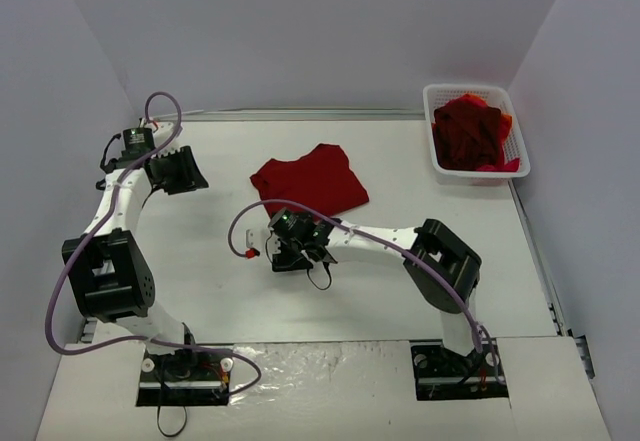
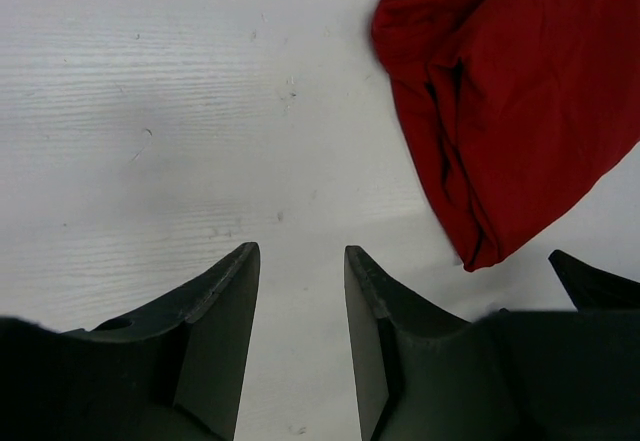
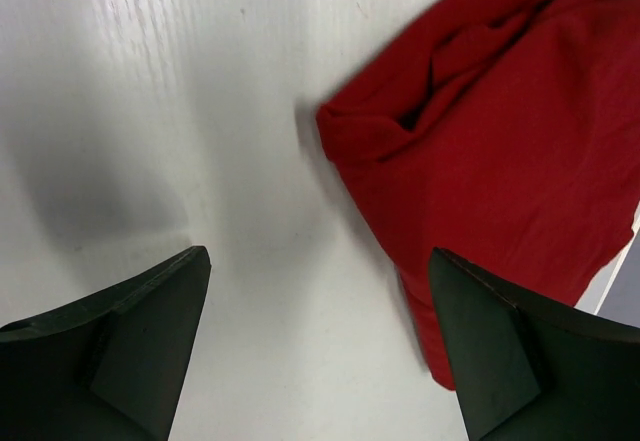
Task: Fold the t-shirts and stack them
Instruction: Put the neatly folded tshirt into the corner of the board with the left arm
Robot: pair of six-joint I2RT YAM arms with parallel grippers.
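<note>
Red t-shirt [image 1: 310, 181] lies folded on table [image 1: 220, 301]; more in white basket [image 1: 470, 89]. L gripper [image 2: 300, 256] jaws parted, empty; R gripper [image 3: 318, 256] spread wide by shirt.

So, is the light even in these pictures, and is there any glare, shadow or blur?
Top external view: even light, with a shiny strip at the near edge of the table. Right wrist view: glare streaks at top left, a grey shadow below them, t-shirt sharp. Left wrist view: no glare, table grain sharp, the dark fingers show little detail.
</note>
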